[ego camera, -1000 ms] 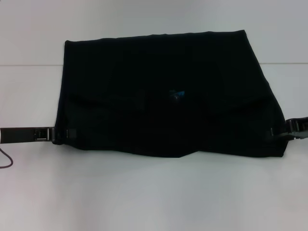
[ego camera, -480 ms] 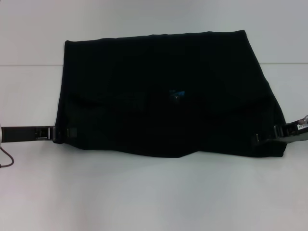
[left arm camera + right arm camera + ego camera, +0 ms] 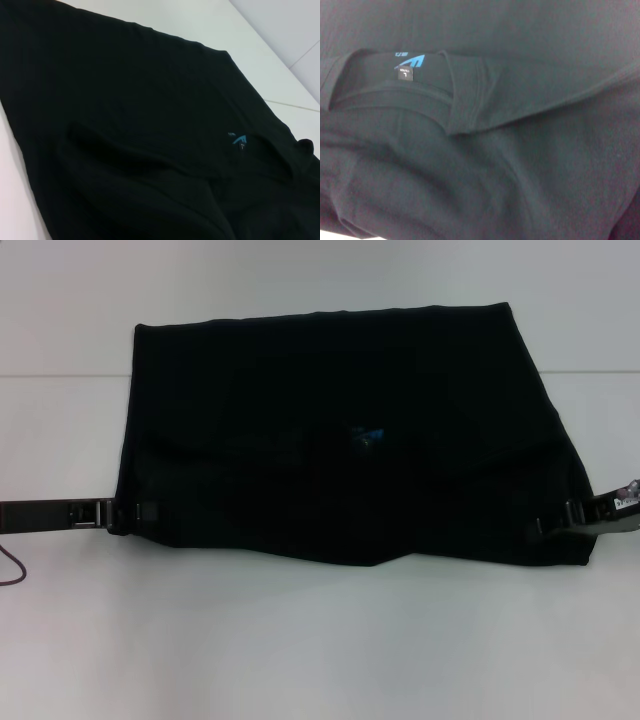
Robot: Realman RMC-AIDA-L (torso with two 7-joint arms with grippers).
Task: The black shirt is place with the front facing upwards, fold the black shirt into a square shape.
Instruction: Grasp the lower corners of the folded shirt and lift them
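Observation:
The black shirt [image 3: 330,430] lies folded in a wide block on the white table [image 3: 320,640]. Its small blue neck label [image 3: 365,435] shows near the middle, and an "L" is visible on the size tag there. My left gripper [image 3: 135,512] reaches in low from the left and sits at the shirt's near left edge. My right gripper [image 3: 545,524] reaches in from the right and sits at the shirt's near right edge. The left wrist view shows the shirt [image 3: 125,100] and the label [image 3: 240,140]. The right wrist view shows the collar and the label [image 3: 410,62] close up.
A seam line in the table [image 3: 60,375] runs across behind the shirt. A thin cable [image 3: 12,575] hangs below my left arm at the left edge of the view.
My right gripper has moved inward, to the left and slightly nearer, onto the shirt's right edge. My left gripper has barely shifted. The shirt lies as before.

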